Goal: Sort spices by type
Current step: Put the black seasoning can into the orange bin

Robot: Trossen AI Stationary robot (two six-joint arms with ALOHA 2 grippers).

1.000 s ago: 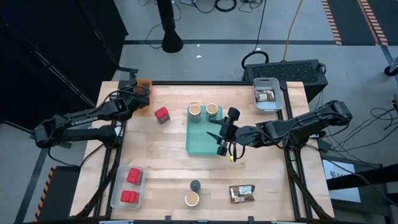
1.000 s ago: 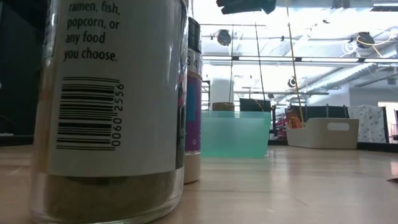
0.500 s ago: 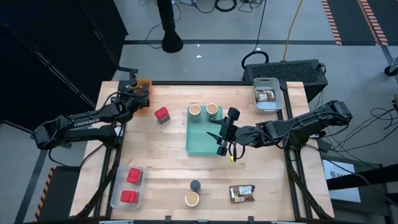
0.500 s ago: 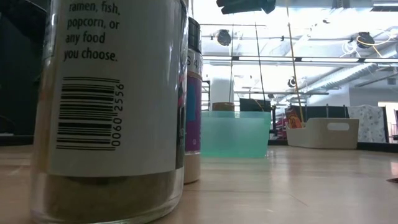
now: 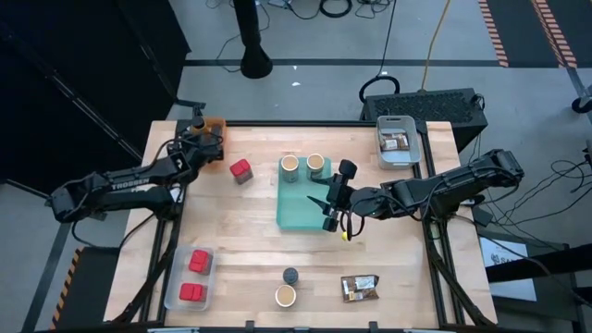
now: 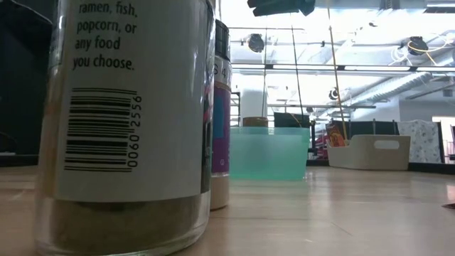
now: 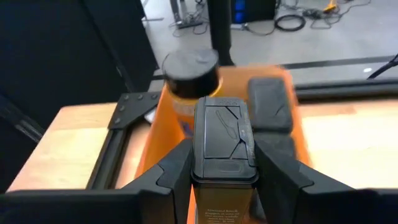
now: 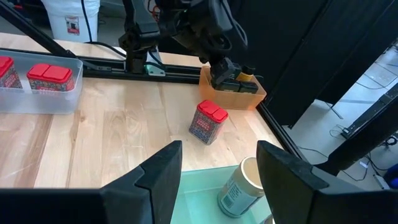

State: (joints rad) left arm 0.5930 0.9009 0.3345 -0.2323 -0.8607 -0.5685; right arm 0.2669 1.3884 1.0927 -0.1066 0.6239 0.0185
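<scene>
L gripper (image 5: 198,139) is gripping a black-lidded jar (image 7: 222,146) betw. its fingers, holding it over the orange bin (image 5: 216,123) at the table's far-left corner. R gripper (image 5: 326,199) is hovering part open, empty, over the teal tray (image 5: 301,207). A red box (image 5: 241,170) is sitting betw. bin and tray.

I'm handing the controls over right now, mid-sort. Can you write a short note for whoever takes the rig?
Left tool: shut on a black-lidded jar, over the orange bin at the far left corner.
Right tool: open, empty, over the teal tray.
Done: two tan jars in the teal tray, two red boxes in the clear tray, packets in the pale bin.
Left: one red box, a small black jar, a tan jar and a dark packet loose on the table.
</scene>
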